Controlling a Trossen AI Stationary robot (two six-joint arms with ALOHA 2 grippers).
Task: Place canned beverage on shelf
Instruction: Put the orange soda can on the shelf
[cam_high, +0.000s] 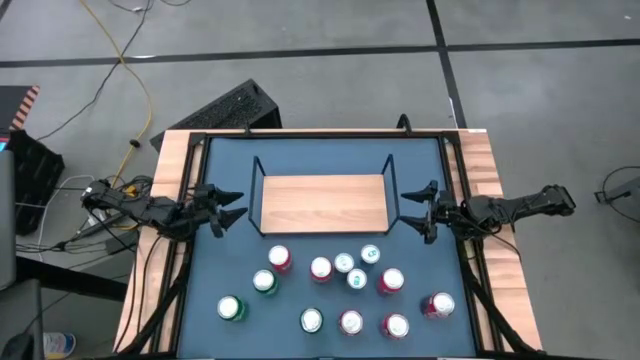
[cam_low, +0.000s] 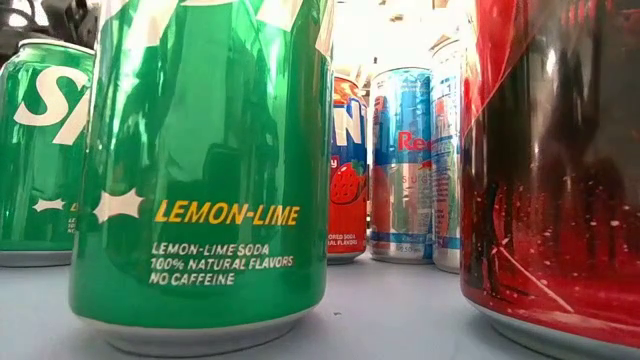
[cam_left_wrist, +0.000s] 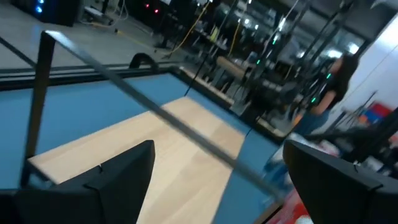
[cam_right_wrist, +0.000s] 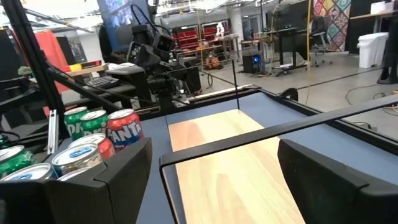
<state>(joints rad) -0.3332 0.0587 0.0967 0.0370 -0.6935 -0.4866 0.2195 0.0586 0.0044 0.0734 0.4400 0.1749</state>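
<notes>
The shelf (cam_high: 322, 203), a light-wood board with black wire end frames, stands on the blue tabletop at mid-far. Several cans (cam_high: 344, 263) stand upright on the tabletop nearer than it, red, green and silver-blue. The low view shows a green lemon-lime can (cam_low: 200, 170) and a red can (cam_low: 560, 160) close up. My left gripper (cam_high: 232, 208) hovers open just off the shelf's left end; its wrist view shows the board (cam_left_wrist: 168, 149) ahead. My right gripper (cam_high: 412, 210) hovers open off the right end, facing the board (cam_right_wrist: 236, 162) with cans (cam_right_wrist: 93, 137) beside it.
The blue tabletop (cam_high: 220, 260) has a raised black rail and wooden side strips (cam_high: 170, 170). A black wedge-shaped box lies beyond the far edge. A person (cam_left_wrist: 329, 87) stands in the room behind. Bare blue surface lies between the shelf and the cans.
</notes>
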